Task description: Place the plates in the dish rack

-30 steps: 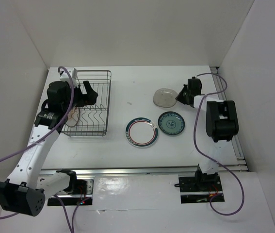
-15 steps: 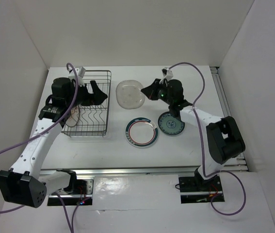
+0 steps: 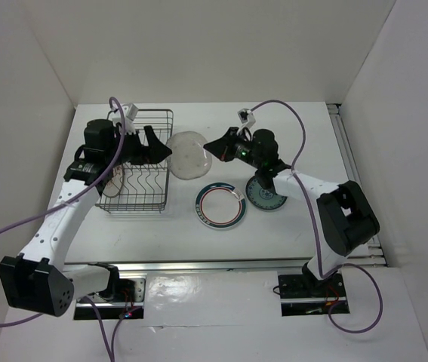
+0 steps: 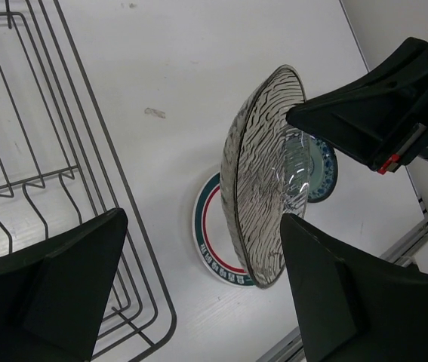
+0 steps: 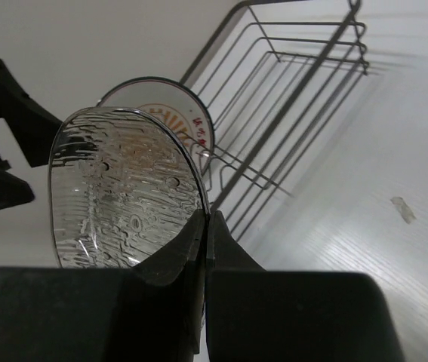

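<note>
Both left fingers (image 4: 63,294) gape, grey plate (image 4: 266,188) between them, right fingers (image 5: 174,262) pinching its rim.

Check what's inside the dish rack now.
One white plate with an orange centre stands in the dish rack. The left arm hides the rack's far-left part from above.

In the left wrist view, the dark wire dish rack (image 4: 98,113) is running off the top and left edges. The translucent grey ribbed plate (image 4: 263,173) is covering part of the white plate with red-and-teal rings (image 4: 207,234) and most of the blue-green patterned plate (image 4: 325,170). In the right wrist view, it is hiding the lower part of the white orange-centred plate (image 5: 172,113).
</note>
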Controlling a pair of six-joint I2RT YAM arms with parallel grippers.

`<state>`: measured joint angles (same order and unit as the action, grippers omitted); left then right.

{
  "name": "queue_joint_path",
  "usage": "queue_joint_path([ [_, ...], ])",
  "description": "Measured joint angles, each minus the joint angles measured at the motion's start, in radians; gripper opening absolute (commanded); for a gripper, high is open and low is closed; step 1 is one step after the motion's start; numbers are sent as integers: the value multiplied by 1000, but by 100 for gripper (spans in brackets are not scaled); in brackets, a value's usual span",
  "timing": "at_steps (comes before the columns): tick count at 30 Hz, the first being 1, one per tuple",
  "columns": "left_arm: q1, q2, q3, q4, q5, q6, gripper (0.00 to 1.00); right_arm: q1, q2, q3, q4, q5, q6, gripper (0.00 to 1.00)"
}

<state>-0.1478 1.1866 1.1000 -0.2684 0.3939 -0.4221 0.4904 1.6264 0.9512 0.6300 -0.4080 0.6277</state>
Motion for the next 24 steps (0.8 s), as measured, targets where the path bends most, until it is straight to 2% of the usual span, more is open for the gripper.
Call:
queue_joint_path([
  [1,0,2,0,0,6,0,95,9,2,10,2,-1,0,0],
  [3,0,3,0,0,13,0,87,32,8,32,11,-1,4,0],
  [5,0,4,0,0,23,-2,60,51,16,51,25,-6,11,0],
  [6,0,4,0,0,29,-2,28,60,19,58,31,-9,13,0],
  [7,0,4,0,3,35,-2,13,67,22,64,36,-11,15,0],
  [8,0,4,0,5,38,1,3,74,24,65,42,-10,13,0],
  [10,2,4,0,7,30,0,0,80,27,67,46,-5,16,2],
  [11,3,6,0,6,27,-1,0,82,29,70,46,-1,13,11],
  [12,3,6,0,7,26,-2,0,84,30,71,45,2,11,29],
  [13,3,5,0,6,19,0,0,85,31,71,45,5,14,61],
  [14,3,3,0,6,9,5,0,87,32,71,45,6,15,100],
  [18,2,-39,0,-27,-103,48,0,106,32,71,35,37,-6,100],
  [24,2,-208,-27,-2,-338,127,0,109,32,71,-2,60,-48,100],
])
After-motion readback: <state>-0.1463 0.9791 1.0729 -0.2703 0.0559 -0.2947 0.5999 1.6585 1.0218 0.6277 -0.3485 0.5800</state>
